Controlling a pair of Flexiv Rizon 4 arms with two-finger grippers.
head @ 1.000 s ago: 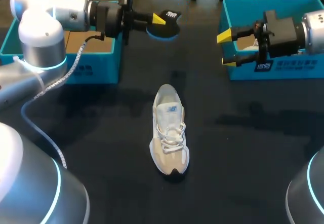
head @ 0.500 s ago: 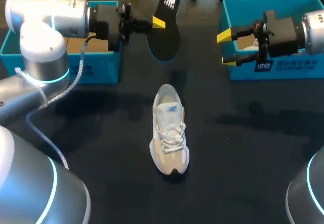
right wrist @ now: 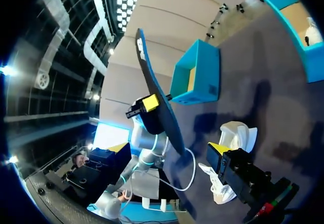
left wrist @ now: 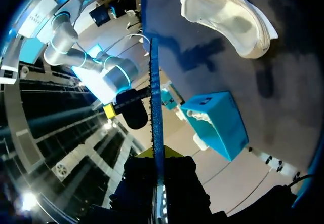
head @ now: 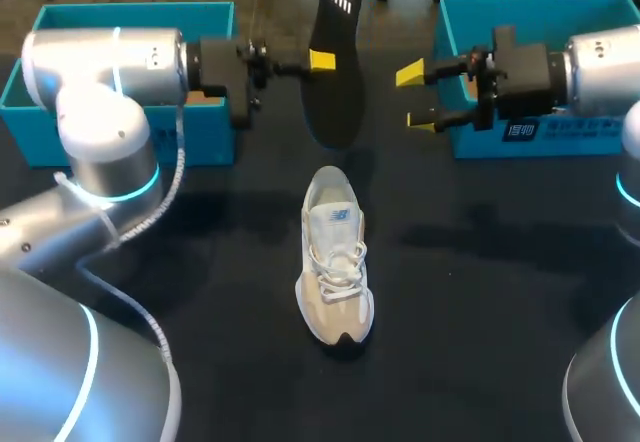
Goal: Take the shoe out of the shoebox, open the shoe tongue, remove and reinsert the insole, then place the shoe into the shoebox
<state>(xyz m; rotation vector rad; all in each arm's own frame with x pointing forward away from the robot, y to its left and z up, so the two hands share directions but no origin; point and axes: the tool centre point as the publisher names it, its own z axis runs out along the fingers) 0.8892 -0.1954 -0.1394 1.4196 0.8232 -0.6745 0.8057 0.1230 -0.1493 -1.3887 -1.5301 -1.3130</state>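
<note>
The white sneaker [head: 336, 257] lies on the dark table [head: 500, 312], toe toward the robot and heel away, laces loosely crossed, with neither gripper touching it. Since nothing pins it, I judge that any push at its opening could slide or tip it rather than seat anything inside. Just beyond the sneaker's heel and raised above it, the left gripper [head: 320, 60] is closed on the black insole [head: 335, 72]. It pinches one long edge, so the insole lies tilted, nearer level than upright, with its lower tip over the heel. That narrow edge grip looks like the weak point: the insole may swivel or slip between the fingers, or fold against the collar and tongue if fed in at this angle. Beyond and right of the sneaker, the right gripper [head: 415, 97] hangs with fingers spread, holding nothing; coming in to help, it could knock the insole askew. Farthest out, the left shoebox [head: 130, 7] and right shoebox [head: 540, 0] flank the sneaker.
</note>
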